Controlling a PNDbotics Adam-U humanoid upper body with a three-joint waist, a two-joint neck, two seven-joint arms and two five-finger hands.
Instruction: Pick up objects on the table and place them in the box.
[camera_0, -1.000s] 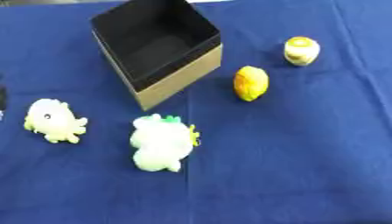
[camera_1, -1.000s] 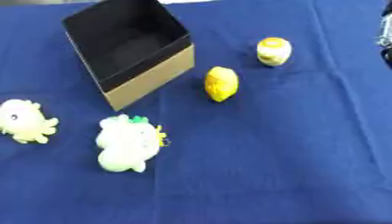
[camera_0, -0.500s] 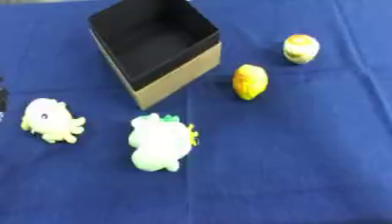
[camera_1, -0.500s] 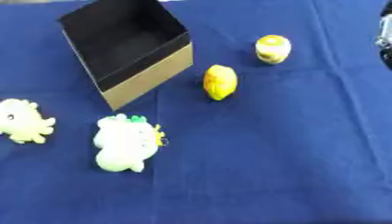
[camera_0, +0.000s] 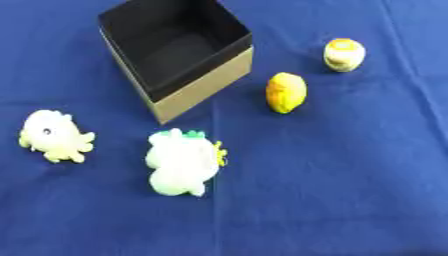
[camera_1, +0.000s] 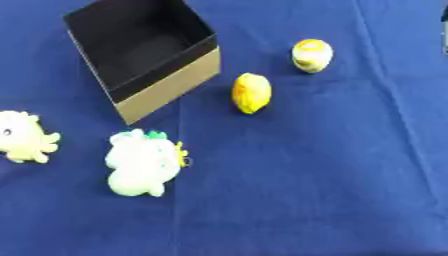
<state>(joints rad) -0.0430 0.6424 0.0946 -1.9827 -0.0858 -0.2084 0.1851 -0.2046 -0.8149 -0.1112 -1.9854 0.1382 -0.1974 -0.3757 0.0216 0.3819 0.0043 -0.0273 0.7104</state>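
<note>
While the table (camera_0: 350, 200) lies under a blue cloth, only a sliver of a dark and silver part (camera_1: 444, 32) shows at the right edge of the right eye view, level with the far toys; it may belong to the right hand, and whether its fingers are wide, narrow or holding anything cannot be told. No left hand appears in either view. The box (camera_0: 175, 50), black inside with a tan outer wall, stands open-topped at the upper left, turned so that one corner points toward the viewer; nothing is visible inside it. A round yellow-and-cream toy (camera_0: 344, 54) lies at the upper right, and an orange-yellow oval toy (camera_0: 286, 92) lies nearer, just right of the box's tan wall but apart from it. A white plush with green and yellow trim (camera_0: 182, 162) lies just in front of the box's near corner, not touching it. A pale yellow plush (camera_0: 52, 136) sits near the left edge. Open cloth fills the whole lower right and the near edge. Compared with half a second ago, all four toys and the box keep their relative positions; a dark shape then visible at the left edge of the left eye view is gone.
</note>
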